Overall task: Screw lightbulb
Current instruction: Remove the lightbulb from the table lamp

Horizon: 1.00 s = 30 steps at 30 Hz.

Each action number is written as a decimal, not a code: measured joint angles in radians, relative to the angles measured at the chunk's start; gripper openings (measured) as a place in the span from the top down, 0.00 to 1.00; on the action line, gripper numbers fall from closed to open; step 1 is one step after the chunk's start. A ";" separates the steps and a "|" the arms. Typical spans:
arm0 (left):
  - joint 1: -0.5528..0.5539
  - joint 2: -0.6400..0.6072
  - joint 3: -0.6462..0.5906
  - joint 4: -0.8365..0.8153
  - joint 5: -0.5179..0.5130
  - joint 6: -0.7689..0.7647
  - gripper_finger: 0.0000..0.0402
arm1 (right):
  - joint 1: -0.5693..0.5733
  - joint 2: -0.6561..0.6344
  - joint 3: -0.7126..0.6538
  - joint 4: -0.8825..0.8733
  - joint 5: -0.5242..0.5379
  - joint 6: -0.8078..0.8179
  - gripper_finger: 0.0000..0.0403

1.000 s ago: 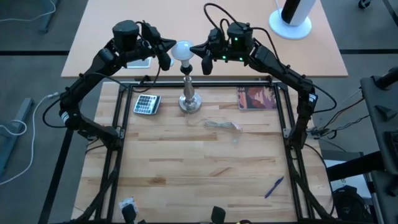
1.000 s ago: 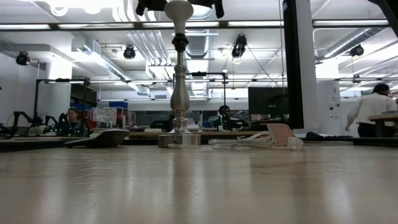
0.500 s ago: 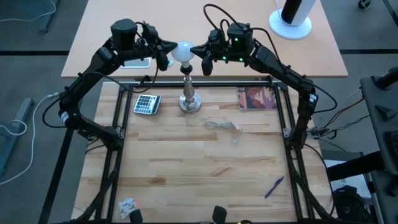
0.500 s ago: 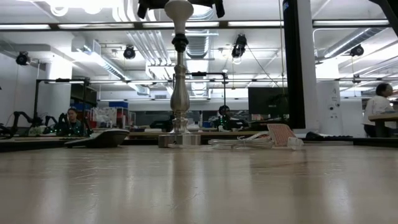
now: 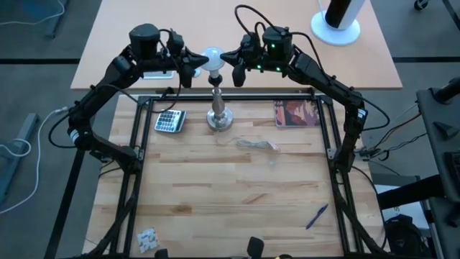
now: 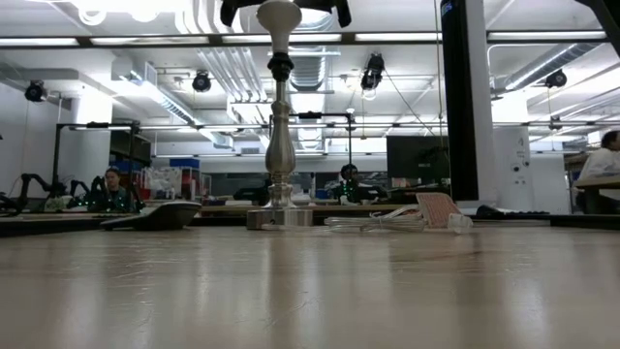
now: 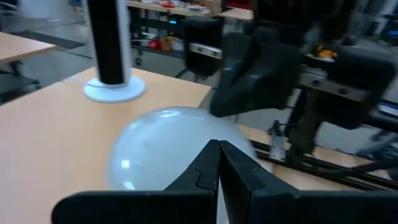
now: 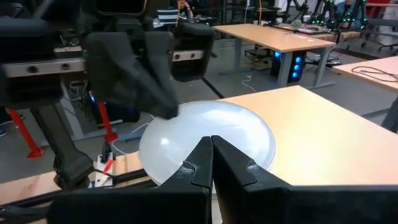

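1. The lightbulb is already sitting on top of the stand, upright, base down in the black socket. In the low view the white glass is right at the top edge, so it's def not lying on the table anymore.
2. Left gripper is pressed up against one side of the bulb and right gripper against the other, so the bulb's pinched between the two arms. Both have their fingers closed together, tips touching the glass, neither one wrapped around it. Wrist views show the same thing: closed fingertips right at the frosted glass, other arm's gripper just behind it.
3. Progress, imo: placing part looks done, twisting part is where it's at. Can't tell how far the thread's gone in, the base is basically hidden in the socket, so no idea if it's snug or barely started.
4. Left to do, prob: finish turning till seated, then back both arms off.
5. Other stuff just sitting there: calculator beside the stand's foot, a booklet on the other side, a loose cord near the base, and a pen well apart.
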 joint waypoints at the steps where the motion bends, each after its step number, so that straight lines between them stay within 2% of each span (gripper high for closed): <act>1: -0.001 0.000 -0.001 -0.001 0.018 -0.002 1.00 | -0.001 0.000 0.000 0.000 0.002 -0.004 1.00; 4: -0.006 0.000 -0.002 0.000 0.066 -0.005 1.00 | -0.003 0.001 0.000 0.004 0.036 -0.020 1.00; 9: -0.011 -0.026 -0.003 0.090 0.076 0.009 1.00 | -0.004 0.001 0.000 0.002 0.037 -0.020 1.00; 12: 0.002 -0.045 0.000 0.152 0.026 0.077 1.00 | -0.002 0.001 0.000 0.001 0.030 -0.009 1.00; 15: 0.033 -0.037 0.000 0.137 -0.025 0.160 1.00 | -0.004 0.001 0.000 0.001 0.030 -0.008 1.00; 20: 0.068 0.003 -0.030 0.132 -0.031 0.191 1.00 | -0.002 0.001 0.000 0.000 0.026 -0.008 1.00; 25: 0.086 0.007 -0.121 0.273 -0.006 0.155 1.00 | -0.004 0.000 0.000 -0.001 0.028 -0.007 1.00; 30: 0.092 0.004 -0.210 0.411 0.072 0.025 1.00 | -0.003 -0.001 0.000 -0.012 0.026 -0.008 1.00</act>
